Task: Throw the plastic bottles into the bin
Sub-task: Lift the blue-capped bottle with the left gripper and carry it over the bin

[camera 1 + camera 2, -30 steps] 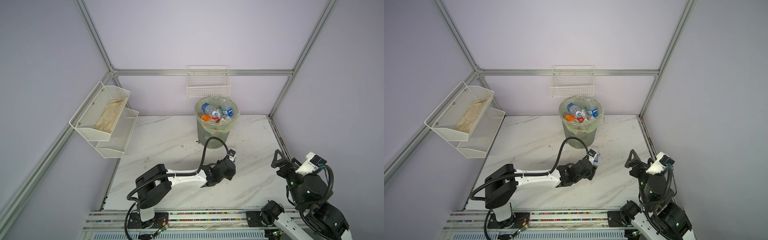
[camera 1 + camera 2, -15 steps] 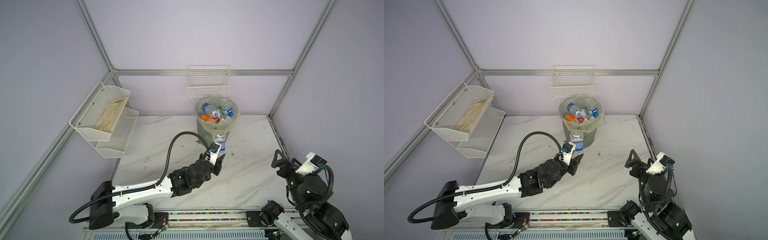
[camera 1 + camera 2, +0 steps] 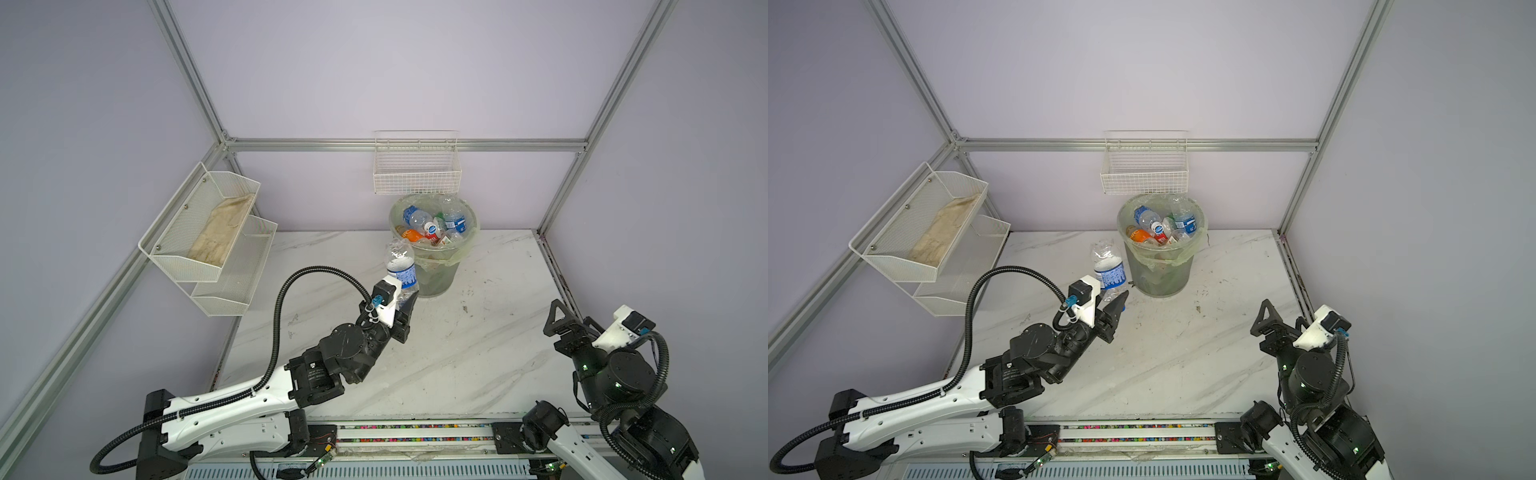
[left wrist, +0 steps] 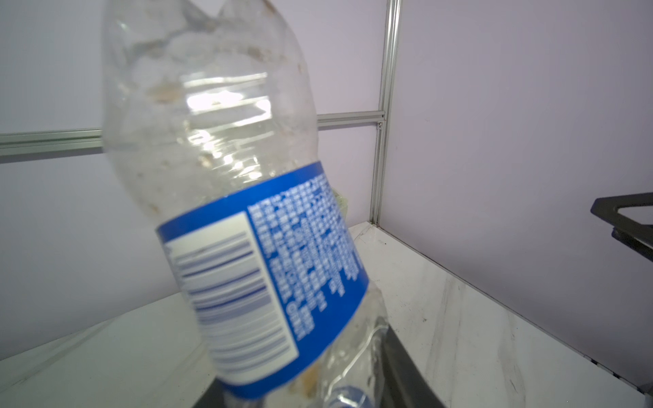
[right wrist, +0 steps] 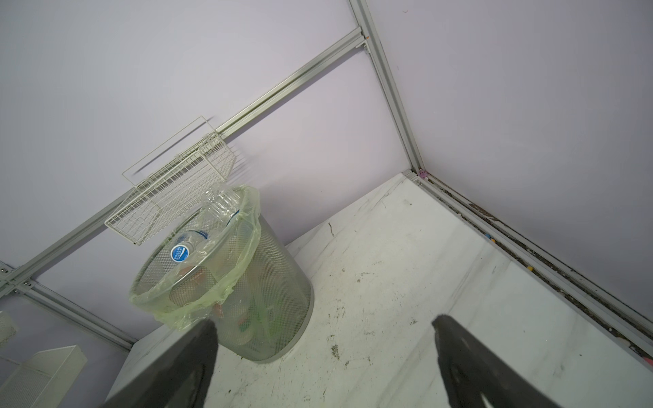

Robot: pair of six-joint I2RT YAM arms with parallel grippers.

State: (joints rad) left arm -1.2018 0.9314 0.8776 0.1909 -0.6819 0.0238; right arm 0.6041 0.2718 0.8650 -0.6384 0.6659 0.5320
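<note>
Left gripper (image 3: 402,296) at frame centre, partly closed on cap end of blue-labelled bottle (image 3: 400,266), base jutting upward just left of bin (image 3: 437,275); right gripper (image 3: 573,323) lower right, jaws wide, empty.

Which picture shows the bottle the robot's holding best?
The left wrist view: the held bottle fills it, blue label and barcode showing. Both top views show it small, near the bin. The right wrist view misses it.

Two white-shelled arms (image 3: 232,411), black joints (image 3: 349,345), ribbed black cable loops (image 3: 277,320), tiny green indicator lights (image 3: 585,367).
</note>
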